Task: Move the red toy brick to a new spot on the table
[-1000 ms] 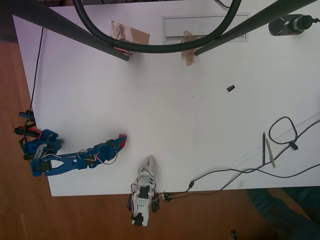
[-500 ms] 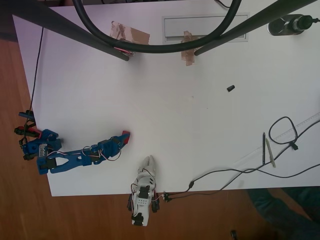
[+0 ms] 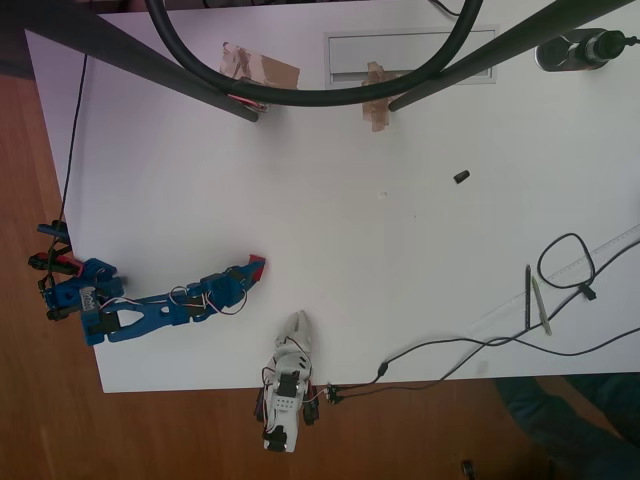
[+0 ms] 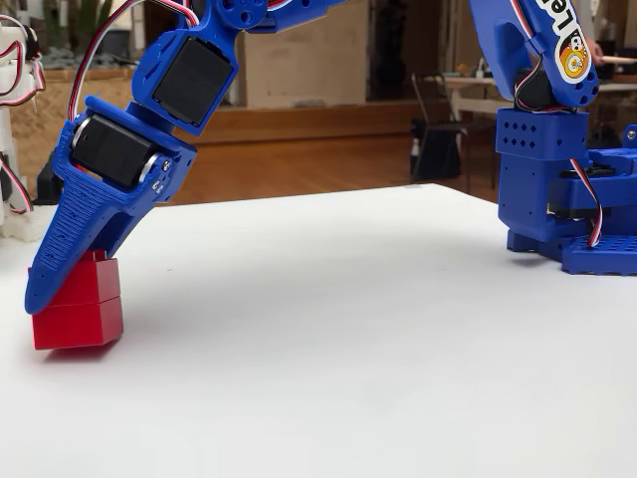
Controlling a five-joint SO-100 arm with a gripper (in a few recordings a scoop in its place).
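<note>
One red toy brick (image 4: pixel 78 304), one blue gripper (image 4: pixel 62 267), one small black piece (image 3: pixel 461 177) on the table (image 3: pixel 330 250).
The gripper's fingers clasp the brick, which sits flat and upright on the table, left of the arm's base (image 4: pixel 562 214) in the fixed view, well apart from the black piece in the overhead view.

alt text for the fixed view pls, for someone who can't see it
A blue claw leans down over a red toy brick that sits on the white table at the picture's left. The arm's blue base stands at the right.
</note>
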